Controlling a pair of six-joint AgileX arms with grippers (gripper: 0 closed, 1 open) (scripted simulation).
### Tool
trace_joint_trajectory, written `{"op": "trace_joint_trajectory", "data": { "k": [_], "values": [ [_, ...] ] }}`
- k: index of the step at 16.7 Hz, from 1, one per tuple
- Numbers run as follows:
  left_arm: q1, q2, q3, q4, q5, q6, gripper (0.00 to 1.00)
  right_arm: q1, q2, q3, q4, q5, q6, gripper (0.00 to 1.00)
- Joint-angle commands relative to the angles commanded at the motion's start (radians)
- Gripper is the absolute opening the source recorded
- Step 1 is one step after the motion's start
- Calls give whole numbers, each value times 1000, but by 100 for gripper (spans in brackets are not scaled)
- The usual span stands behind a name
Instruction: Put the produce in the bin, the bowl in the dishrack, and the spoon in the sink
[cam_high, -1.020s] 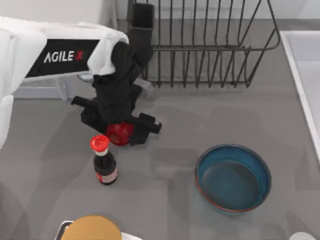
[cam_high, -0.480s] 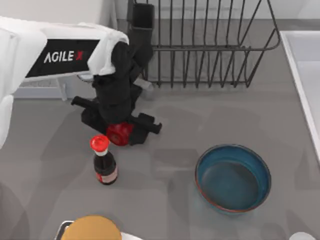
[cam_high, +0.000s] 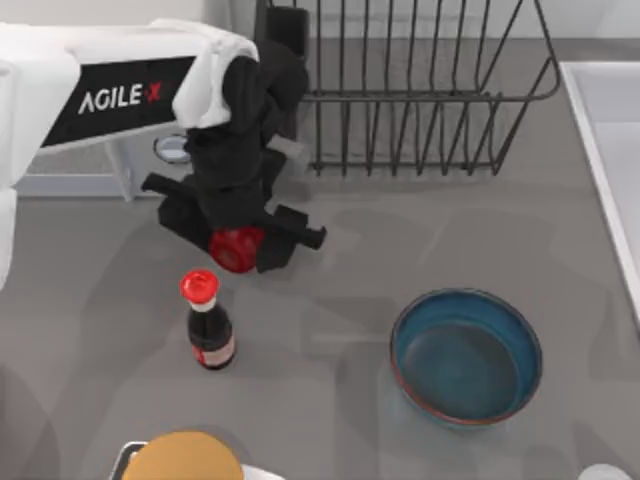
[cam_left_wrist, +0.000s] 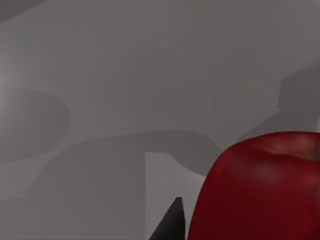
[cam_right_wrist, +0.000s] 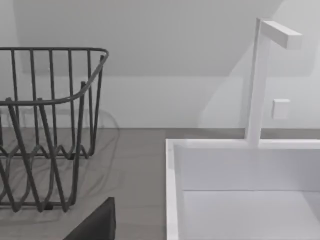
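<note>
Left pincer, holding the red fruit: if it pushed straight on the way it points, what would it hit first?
Probably the bare grey table: the left pincer, shut on the red fruit, points down at it. Nothing else lies ahead, though depth is unclear.

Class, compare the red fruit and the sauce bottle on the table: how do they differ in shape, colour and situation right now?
The red fruit is round; the sauce bottle is tall and narrow-necked. The fruit is glossy red all over; the bottle is dark, with only its cap and label red. The fruit sits between the left gripper's fingers; the bottle stands upright and free on the table. Both lie on the table's left side.
</note>
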Motion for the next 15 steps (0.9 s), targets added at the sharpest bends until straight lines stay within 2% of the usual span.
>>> {"op": "trace_joint_trajectory", "data": {
  "k": [6, 12, 15],
  "values": [
    [-1, -57, 174, -262, 1, -2, 0, 0, 0, 0, 0, 0, 0, 100],
    [1, -69, 190, -280, 1, 0, 0, 0, 0, 0, 0, 0, 0, 100],
    [4, -100, 201, -284, -1, 55, 0, 0, 0, 0, 0, 0, 0, 100]
  ]
}}
